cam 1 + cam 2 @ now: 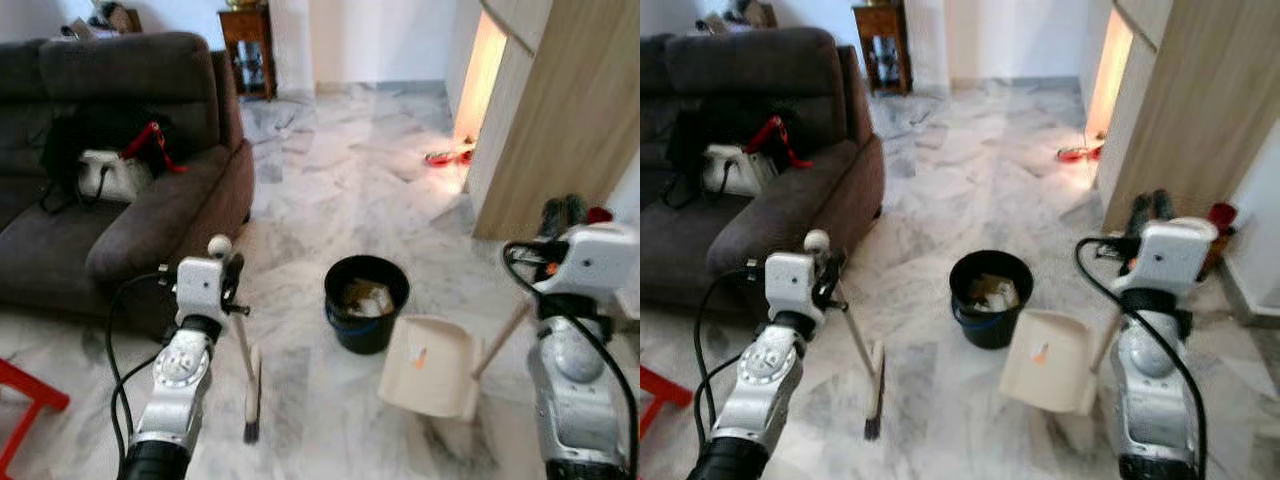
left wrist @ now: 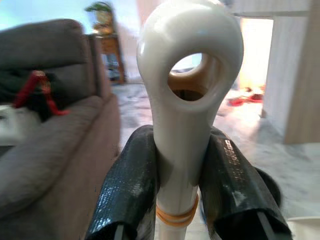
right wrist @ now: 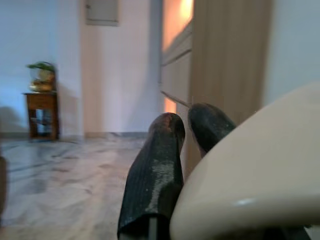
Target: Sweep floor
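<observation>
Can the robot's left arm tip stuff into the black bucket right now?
Probably not. The left pincer is shut on the brush, so it has nothing to tip. The black bucket stands open on the floor, nearer the dustpan on the right arm's side.

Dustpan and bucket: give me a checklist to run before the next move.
1. Left gripper shut on the broom handle: ok.
2. Broom head reaching the floor: ok.
3. Right gripper gripping the dustpan handle: ok.
4. Dustpan beside the black bucket, on its right: ok.
5. Bucket upright, already holding debris: ok.
6. Dustpan empty: no; a small orange bit is in it.
</observation>
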Motion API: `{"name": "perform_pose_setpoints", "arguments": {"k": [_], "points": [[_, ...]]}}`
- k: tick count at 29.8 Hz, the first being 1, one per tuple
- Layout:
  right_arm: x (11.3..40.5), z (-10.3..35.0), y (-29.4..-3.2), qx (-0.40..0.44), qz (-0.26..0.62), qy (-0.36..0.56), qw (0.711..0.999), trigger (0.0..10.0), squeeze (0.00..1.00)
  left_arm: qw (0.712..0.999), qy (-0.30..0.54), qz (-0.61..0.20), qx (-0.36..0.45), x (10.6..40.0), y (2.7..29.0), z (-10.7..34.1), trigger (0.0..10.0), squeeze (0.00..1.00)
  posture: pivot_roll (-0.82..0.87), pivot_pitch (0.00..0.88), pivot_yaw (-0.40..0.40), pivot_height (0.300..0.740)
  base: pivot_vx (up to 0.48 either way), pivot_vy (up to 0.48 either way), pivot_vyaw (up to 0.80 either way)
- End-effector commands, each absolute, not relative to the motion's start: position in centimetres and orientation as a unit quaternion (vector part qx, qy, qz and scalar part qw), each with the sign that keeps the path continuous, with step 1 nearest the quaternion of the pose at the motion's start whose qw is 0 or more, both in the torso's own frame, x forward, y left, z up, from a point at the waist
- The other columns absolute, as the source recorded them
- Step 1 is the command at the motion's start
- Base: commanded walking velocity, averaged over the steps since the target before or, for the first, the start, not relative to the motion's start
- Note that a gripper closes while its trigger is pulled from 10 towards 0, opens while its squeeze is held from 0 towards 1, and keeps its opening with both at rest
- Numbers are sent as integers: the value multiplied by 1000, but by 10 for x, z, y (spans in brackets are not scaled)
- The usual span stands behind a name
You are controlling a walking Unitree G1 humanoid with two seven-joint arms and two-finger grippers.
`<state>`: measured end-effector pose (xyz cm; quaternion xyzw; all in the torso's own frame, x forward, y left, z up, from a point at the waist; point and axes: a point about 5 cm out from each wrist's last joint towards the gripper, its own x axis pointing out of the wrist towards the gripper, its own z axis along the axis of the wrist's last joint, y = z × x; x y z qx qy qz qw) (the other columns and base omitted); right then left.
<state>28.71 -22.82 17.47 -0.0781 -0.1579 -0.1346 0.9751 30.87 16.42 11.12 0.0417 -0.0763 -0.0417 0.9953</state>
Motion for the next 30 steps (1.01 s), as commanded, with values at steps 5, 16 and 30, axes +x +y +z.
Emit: {"name": "perform_pose_setpoints", "arguments": {"k": [5, 16, 30], "points": [[289, 181, -229, -81, -136, -170, 973, 10000, 0, 993, -97, -51, 41, 313, 161, 122, 10000, 0, -112, 0, 28, 740, 0, 0, -800], [290, 175, -233, -92, -146, -153, 973, 10000, 0, 993, -92, -58, 47, 314, 159, 121, 10000, 0, -108, 0, 28, 740, 0, 0, -800], [292, 172, -235, -100, -154, -141, 973, 10000, 0, 993, -90, -67, 47, 313, 156, 120, 10000, 0, -109, 0, 27, 740, 0, -294, -800]]}}
